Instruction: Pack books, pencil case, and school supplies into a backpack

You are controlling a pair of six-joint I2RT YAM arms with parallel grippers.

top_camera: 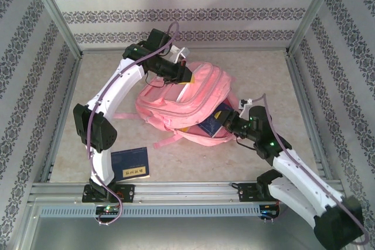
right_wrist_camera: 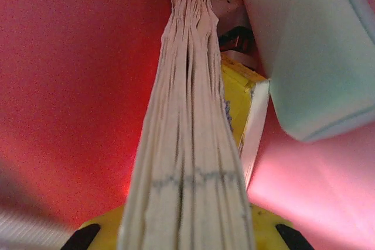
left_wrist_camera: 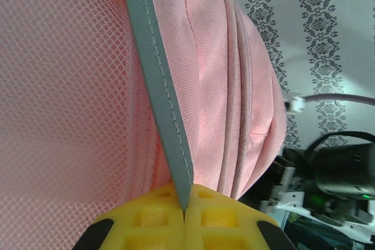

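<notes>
Inside backpack, right pincer clamping book

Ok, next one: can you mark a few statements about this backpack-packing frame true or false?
1. The left hand is shut on grey trim of the backpack. True.
2. The right hand is open and empty. False: it is shut on a book reaching into the backpack.
3. A navy book lies on the table by the left arm's base. True.
4. The pencil case lies out on the table. False: it is inside the backpack, beside the held book.
</notes>
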